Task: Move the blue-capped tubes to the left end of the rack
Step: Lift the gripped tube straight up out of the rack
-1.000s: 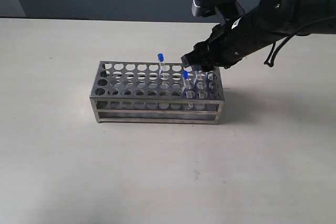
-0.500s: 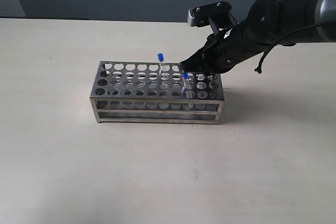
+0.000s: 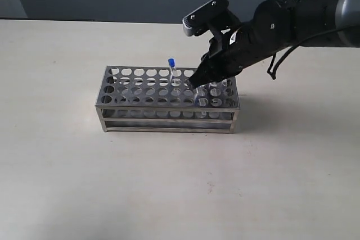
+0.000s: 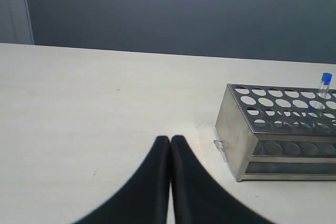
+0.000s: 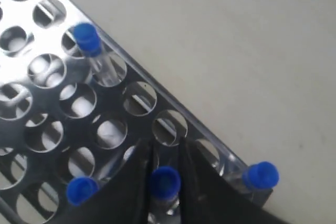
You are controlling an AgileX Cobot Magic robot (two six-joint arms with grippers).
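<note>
The rack [image 3: 169, 98] stands about mid-desk, its long sides parallel to the far edge of the desk [image 3: 67, 172]; all four blue-capped tubes [image 5: 86, 39] sit in its holes. One tube [image 3: 171, 67] stands alone in the row nearest the far edge, around mid-length; the other three cluster at the end toward the desk's right edge. The right gripper [image 3: 194, 81] is lowered onto that end, jaws narrowed to a slim gap with one blue cap [image 5: 164, 182] between the fingers [image 5: 139, 182]; whether they press it I cannot tell. The left gripper [image 4: 170, 140] hangs over bare desk toward the left edge, short of the rack, jaws closed tip to tip on nothing.
</note>
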